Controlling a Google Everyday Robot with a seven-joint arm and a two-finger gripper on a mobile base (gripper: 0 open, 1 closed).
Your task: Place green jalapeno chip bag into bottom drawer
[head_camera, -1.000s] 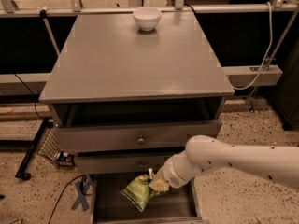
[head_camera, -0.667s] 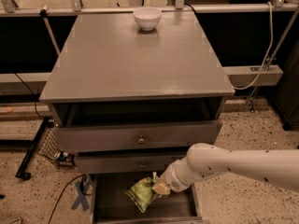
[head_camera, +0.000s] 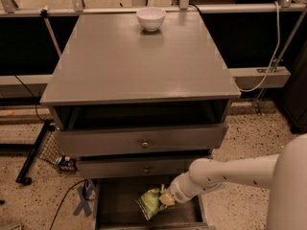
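One bag: my gripper (head_camera: 166, 199) pinches the chip bag (head_camera: 149, 203), which hangs at nine o'clock over the bottom drawer (head_camera: 117, 201).

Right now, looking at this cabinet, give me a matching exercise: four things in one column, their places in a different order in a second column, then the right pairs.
Things
1. white bowl
2. green jalapeno chip bag
3. gripper
4. bottom drawer

Places
A. pulled out at floor level, under the two knobbed fronts
B. at the end of the white arm, against the bag's right side
C. at the far edge of the cabinet top
D. over the open drawer's floor, left of the arm's tip

Pairs: 1-C, 2-D, 3-B, 4-A
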